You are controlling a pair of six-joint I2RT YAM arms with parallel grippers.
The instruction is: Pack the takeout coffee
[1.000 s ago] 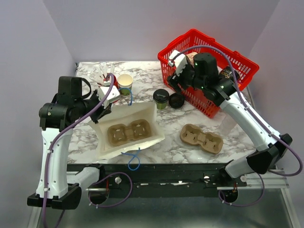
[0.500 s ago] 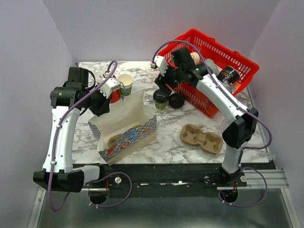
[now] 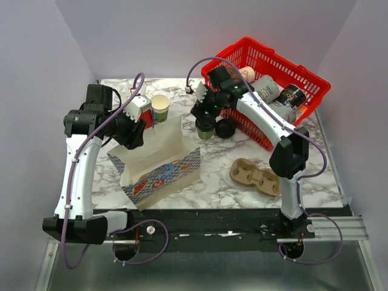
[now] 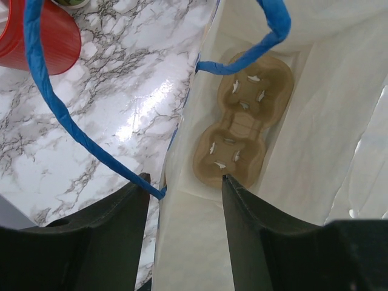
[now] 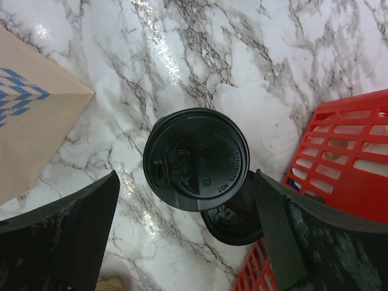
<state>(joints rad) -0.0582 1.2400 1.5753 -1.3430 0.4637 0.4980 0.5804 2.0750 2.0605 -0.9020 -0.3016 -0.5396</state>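
— How far along was the packing?

— Barely begun. On the left, the bag (image 3: 160,160) stood open on the table (image 3: 212,182). The left gripper (image 4: 183,185) sat astride its rim and blue handle (image 4: 54,103), jaws partly apart, pinching nothing I could see.

— And the takeout coffee (image 5: 197,159)?

— It was on the table right of the bag, lidded, with a loose lid (image 5: 233,218) and the red basket (image 3: 291,62) beside it. The right gripper (image 5: 185,176) hung over it, jaws wide either side, not touching. Grasping it, carrying it and seating it in the bag were all left.

— Did the views differ?

— Only the left wrist view clearly showed the cup carrier (image 4: 242,121) lying in the bag's bottom. Only the overhead view fully showed a second carrier (image 3: 257,176) out on the table.
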